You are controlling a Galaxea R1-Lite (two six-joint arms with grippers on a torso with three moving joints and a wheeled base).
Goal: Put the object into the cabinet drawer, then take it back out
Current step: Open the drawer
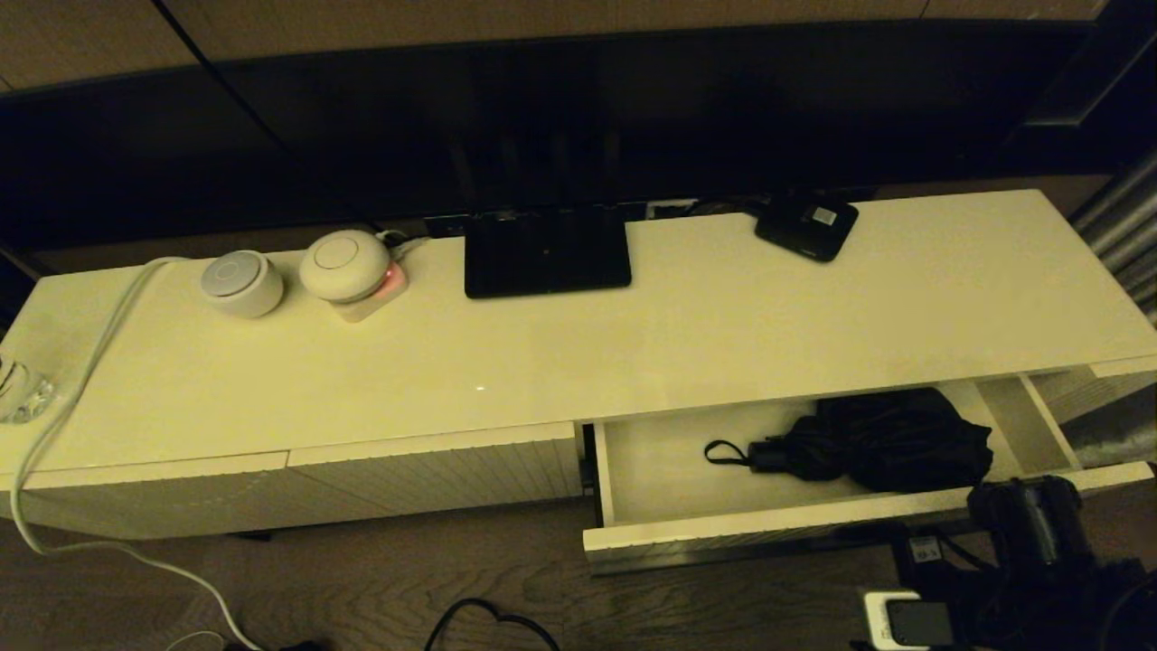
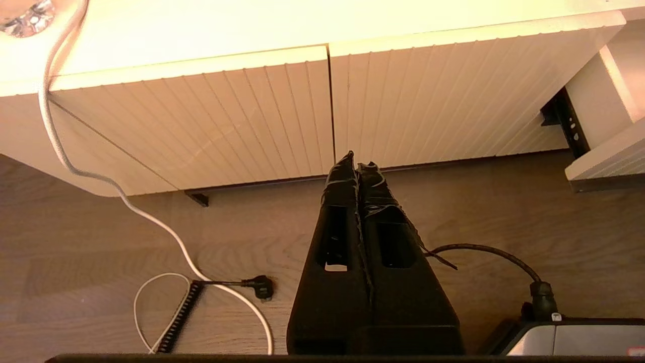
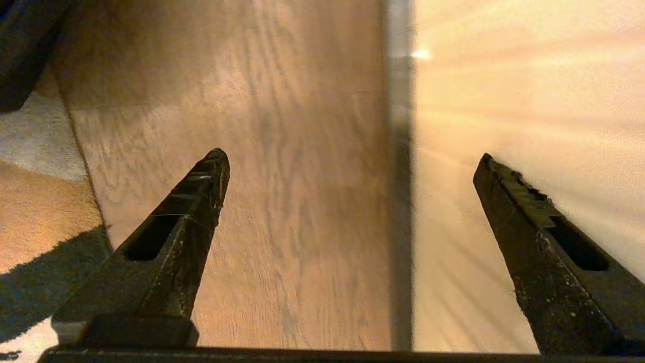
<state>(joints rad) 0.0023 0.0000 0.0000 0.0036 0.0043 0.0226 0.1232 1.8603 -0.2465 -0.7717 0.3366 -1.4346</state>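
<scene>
The cabinet drawer (image 1: 768,535) stands pulled out at the right end of the cream cabinet. The black folding umbrella (image 1: 895,438) lies inside on the pale floor, handle (image 1: 768,454) and thin loop (image 1: 723,449) pointing left. Nothing holds it. My right arm's wrist (image 1: 1030,523) hangs just in front of the drawer's right end. In the right wrist view the right gripper (image 3: 352,159) is open and empty over the wood floor, beside the drawer's ribbed front (image 3: 504,101). My left gripper (image 2: 355,162) is shut and empty, low before the closed ribbed fronts (image 2: 242,111).
On the cabinet top sit a flat black box with a white label (image 1: 807,226), a dark stand base (image 1: 547,251), two round white devices (image 1: 241,282) and a glass (image 1: 18,389). A white cable (image 1: 90,362) trails to the floor. A power strip (image 1: 904,619) lies below the drawer.
</scene>
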